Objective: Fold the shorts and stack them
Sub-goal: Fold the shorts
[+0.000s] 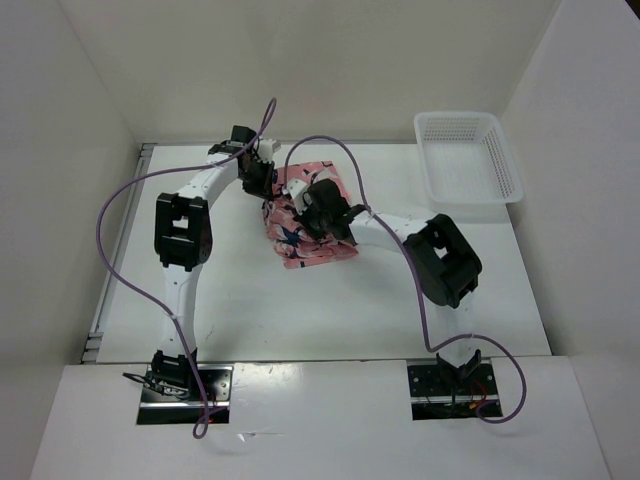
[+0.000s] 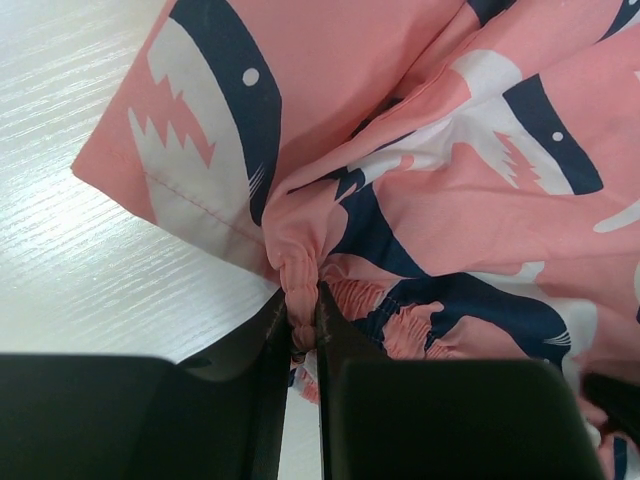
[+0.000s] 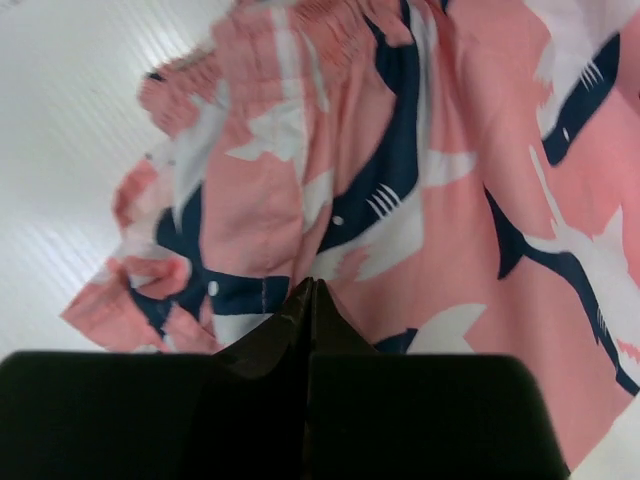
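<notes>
The right gripper [image 3: 308, 288] has its two black fingers pressed tight together, and I cannot tell if any cloth is caught between them. Past the tips and to their right lie the soft pink cloth shorts [image 3: 400, 150] with dark blue and white sharks, bunched up. Left of the fingers is the white table [image 3: 60, 150].

bench [image 1: 250, 300]: white top with fine wood-grain lines, closed in by white panels at the left, back and right.
shorts [image 1: 296, 243]: salmon-pink cloth printed with navy and white shark shapes, lying crumpled near the middle of the bench, toward the back; one flat hemmed corner rests on the surface, and the elastic waistband is bunched.
basket [image 1: 470, 196]: white plastic mesh, at the far right corner, well apart from the shorts.
arm bases [image 1: 175, 375]: two, on plates at the near edge.
</notes>
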Controlling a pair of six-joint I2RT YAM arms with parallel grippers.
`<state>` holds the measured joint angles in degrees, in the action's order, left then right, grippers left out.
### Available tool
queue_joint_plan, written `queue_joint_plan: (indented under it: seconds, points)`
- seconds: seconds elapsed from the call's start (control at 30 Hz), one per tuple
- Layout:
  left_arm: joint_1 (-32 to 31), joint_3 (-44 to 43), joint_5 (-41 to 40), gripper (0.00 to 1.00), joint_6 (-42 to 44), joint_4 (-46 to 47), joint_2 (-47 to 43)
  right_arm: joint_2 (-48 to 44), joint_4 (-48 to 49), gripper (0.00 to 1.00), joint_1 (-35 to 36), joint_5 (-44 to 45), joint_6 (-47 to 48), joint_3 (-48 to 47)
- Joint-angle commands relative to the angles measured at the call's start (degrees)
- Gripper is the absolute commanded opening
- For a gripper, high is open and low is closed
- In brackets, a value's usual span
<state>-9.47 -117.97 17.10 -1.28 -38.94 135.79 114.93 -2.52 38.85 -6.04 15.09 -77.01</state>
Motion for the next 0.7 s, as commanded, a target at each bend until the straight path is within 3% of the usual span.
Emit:
queue_joint_plan:
  seconds: [0.0, 0.23, 0.33, 0.4, 0.57, 0.67]
  points:
    - [-0.19, -2.95, -0.40, 0.20, 1.28, 0.01, -1.49, -3.14, 3.06, 0.00, 2.36, -4.67, 1.52, -0.16]
    - [-0.19, -6.30, 1.26, 0.21, 1.28, -1.23, 1.41, -2.00, 1.65, 0.00, 5.62, -2.31, -0.94, 5.46]
    - [-0.19, -6.83, 1.88, 0.27, 1.28, -1.23, 1.41, -1.38, 2.78, 0.00, 5.62, -0.73, -3.05, 6.00]
    - [-0.19, -6.83, 1.88, 0.37, 1.28, -1.76, 1.41, -0.85, 2.79, 0.00, 5.62, -0.20, -3.84, 5.39]
    - [-0.19, -6.13, 0.83, 0.93, 1.28, -1.76, -3.14, -2.52, 1.92, 0.00, 6.67, -0.72, -0.16, 2.93]
    - [0.33, -4.82, 0.83, 1.00, 1.28, -1.14, -8.77, -5.59, -2.02, 0.00, 7.20, -2.56, 0.64, -1.80]
